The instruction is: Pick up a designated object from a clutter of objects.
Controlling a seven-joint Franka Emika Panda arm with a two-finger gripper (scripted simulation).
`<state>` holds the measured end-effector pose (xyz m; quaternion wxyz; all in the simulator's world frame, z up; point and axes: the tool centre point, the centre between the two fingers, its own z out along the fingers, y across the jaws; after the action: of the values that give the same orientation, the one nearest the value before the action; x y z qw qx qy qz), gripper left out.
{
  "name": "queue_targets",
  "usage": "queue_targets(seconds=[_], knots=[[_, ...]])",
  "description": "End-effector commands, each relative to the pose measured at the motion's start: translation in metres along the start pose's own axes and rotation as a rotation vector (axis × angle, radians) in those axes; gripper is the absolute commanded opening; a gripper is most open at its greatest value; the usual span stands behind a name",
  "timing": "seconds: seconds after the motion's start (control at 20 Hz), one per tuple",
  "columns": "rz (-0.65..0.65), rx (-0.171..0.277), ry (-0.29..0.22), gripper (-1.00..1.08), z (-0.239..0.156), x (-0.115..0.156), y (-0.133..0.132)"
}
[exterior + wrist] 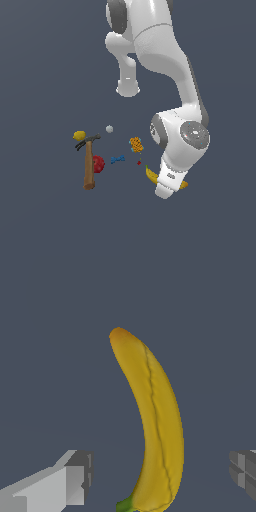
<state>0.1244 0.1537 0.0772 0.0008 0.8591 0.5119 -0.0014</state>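
- Flat dark grey-blue surface [45, 210] fills both views, with nothing else behind it.
- I see my white arm [170, 75] reaching down from the top of the exterior view to its lower right.
- My jaws [160, 478] stand wide apart, one finger [75, 478] on either side of the banana [155, 421], neither touching it.
- In the exterior view the banana [150, 174] lies at lower centre-right, mostly hidden under my wrist.
- Left of it I see the clutter: a hammer [89, 165], a red ball [98, 164] touching its handle, a blue bone [118, 159], an orange lump [136, 145], a yellow lump [79, 135] and a small white ball [109, 129].
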Motion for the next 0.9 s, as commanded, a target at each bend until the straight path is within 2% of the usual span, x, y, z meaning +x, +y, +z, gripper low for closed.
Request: queue_targets(seconds=[0.0, 0.4, 0.85], knots=[[-0.022, 0.0, 0.003, 1.0, 0.006, 0.004, -0.001], [-0.026, 0.001, 0.002, 1.0, 0.013, 0.004, -0.002], [-0.03, 0.0, 0.003, 1.0, 0.054, 0.004, -0.002]])
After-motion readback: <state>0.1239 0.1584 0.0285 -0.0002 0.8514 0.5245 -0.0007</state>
